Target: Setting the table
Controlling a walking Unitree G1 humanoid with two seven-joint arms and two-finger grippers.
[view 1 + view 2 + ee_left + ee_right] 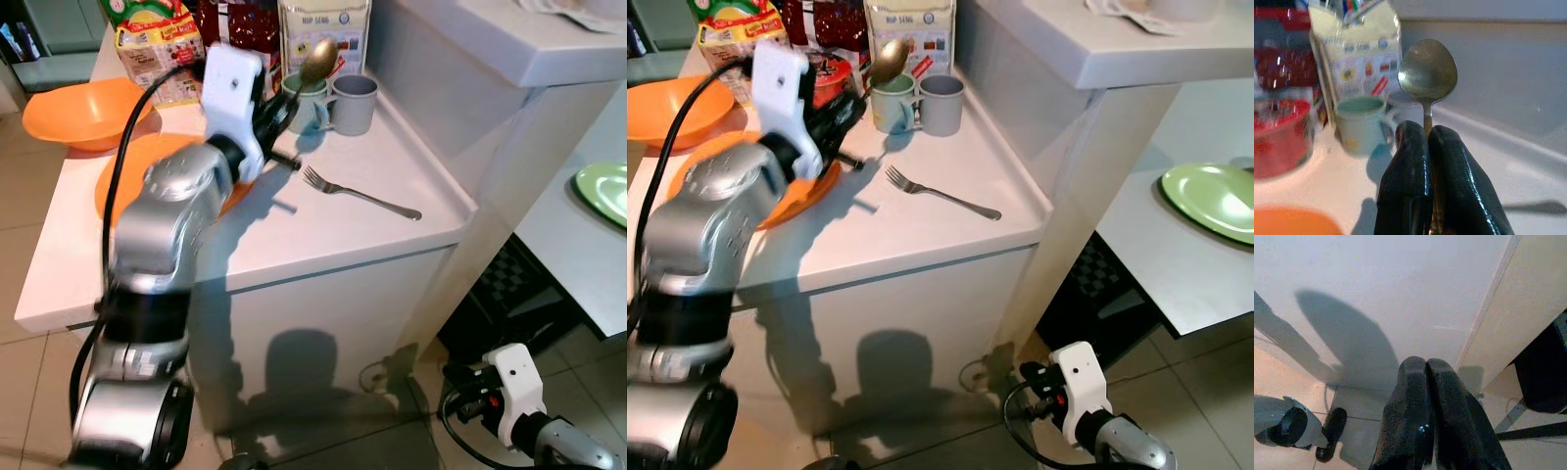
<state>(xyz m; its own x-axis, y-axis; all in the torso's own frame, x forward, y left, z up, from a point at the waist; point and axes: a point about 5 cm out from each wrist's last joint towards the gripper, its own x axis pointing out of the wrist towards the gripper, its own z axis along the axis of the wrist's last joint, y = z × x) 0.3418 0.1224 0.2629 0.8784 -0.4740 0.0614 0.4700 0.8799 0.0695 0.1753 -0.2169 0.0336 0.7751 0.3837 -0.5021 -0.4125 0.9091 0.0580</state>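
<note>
You see bright light from above: the white counter (323,220) shines, and a hard dark shadow falls on the cabinet front below it. Beyond the gripper's spoon, the packages look blurred.

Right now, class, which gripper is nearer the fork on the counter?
Left. The left gripper holds a spoon well above the counter; the right gripper hangs near the floor.

Food packets (152,44) behind the mugs (338,101)
</note>
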